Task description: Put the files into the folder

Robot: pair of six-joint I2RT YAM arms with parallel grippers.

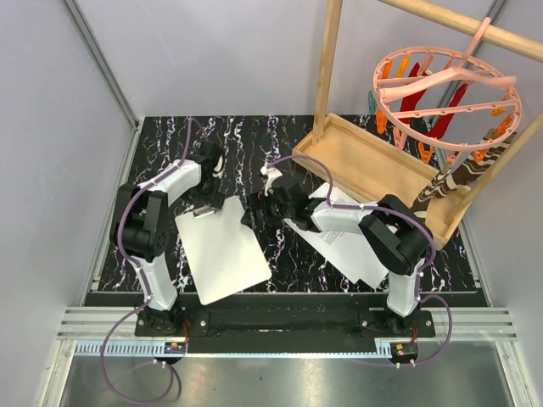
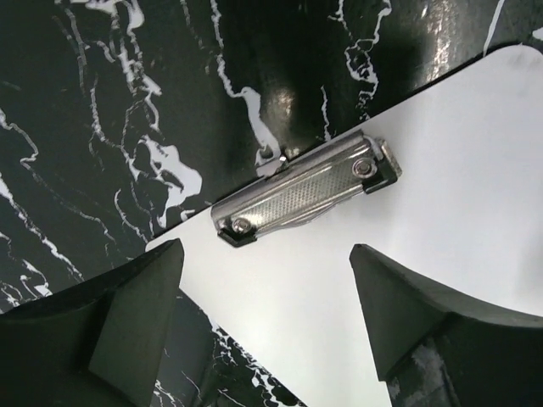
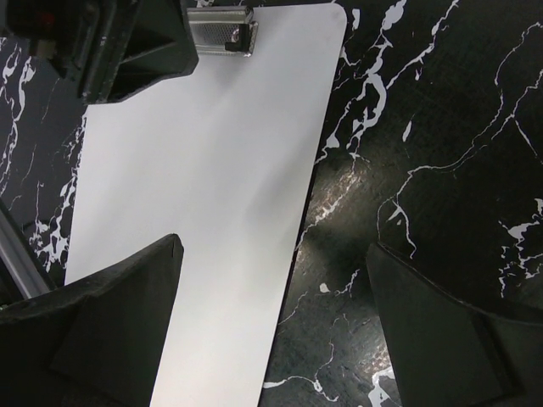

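The folder (image 1: 225, 254) is a rigid white board lying flat at centre left, its metal clip (image 1: 206, 209) on the far short edge. My left gripper (image 1: 207, 197) is open and empty just above the clip (image 2: 305, 191), over the board (image 2: 399, 280). My right gripper (image 1: 252, 219) is open and empty, its jaws either side of the folder's right long edge (image 3: 305, 212). In the right wrist view the clip (image 3: 219, 30) and the left gripper (image 3: 110, 42) show at the top. The files (image 1: 344, 248) are white sheets on the table at the right, partly hidden under my right arm.
A shallow wooden tray (image 1: 373, 161) stands at the back right beside a wooden rack post (image 1: 327, 68). A pink round peg hanger (image 1: 445, 89) hangs above it, and a striped item (image 1: 462, 178) rests on the tray's right side. Grey walls close both sides.
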